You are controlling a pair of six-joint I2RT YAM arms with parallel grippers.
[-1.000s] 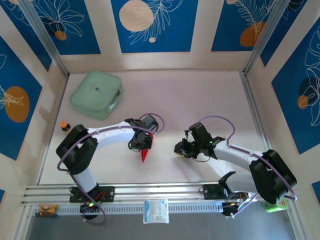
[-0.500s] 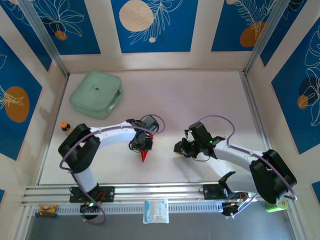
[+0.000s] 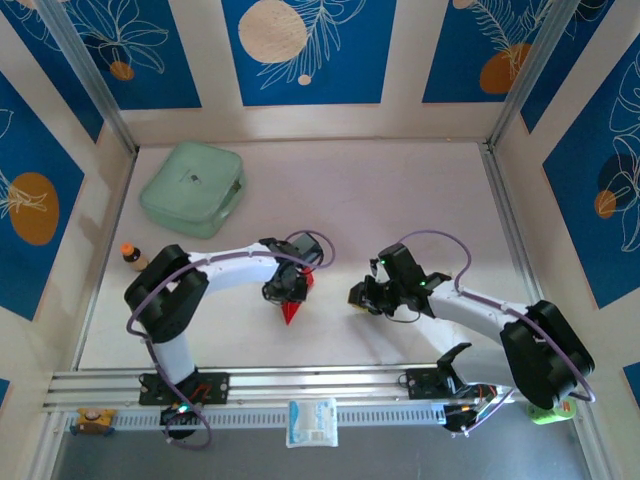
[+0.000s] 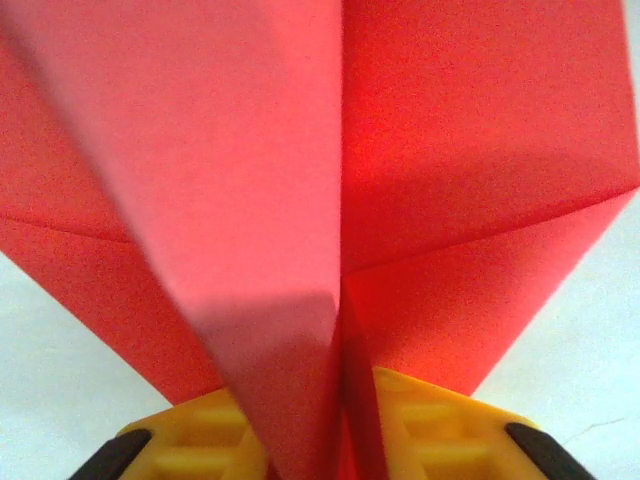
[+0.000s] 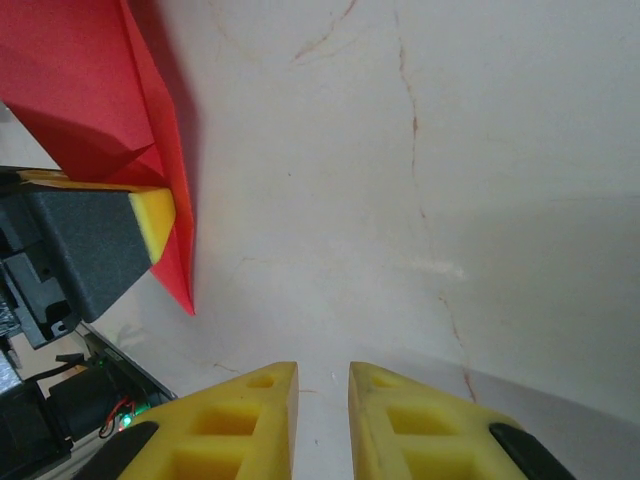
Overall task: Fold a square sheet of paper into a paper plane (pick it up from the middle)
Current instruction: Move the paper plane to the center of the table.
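The paper plane (image 3: 291, 311) is a narrow bright red dart whose tip points toward the near edge of the table. My left gripper (image 3: 291, 289) is opening around its rear end. In the left wrist view the red folds (image 4: 460, 150) fan out from the centre crease, which lies between the yellow fingers (image 4: 440, 440). My right gripper (image 3: 358, 297) hovers to the right of the plane, apart from it. Its yellow fingers (image 5: 250, 420) stand nearly together with only a thin slit and nothing between them. The right wrist view catches the plane (image 5: 90, 90) and a left fingertip (image 5: 152, 215) at upper left.
A mint-green rounded case (image 3: 193, 188) lies at the back left of the table (image 3: 400, 200). A small bottle with an orange cap (image 3: 130, 254) stands by the left wall. A white packet (image 3: 312, 422) rests on the front rail.
My left gripper has shifted slightly to the right and turned a little, carrying the plane with it. The right arm has stayed put.
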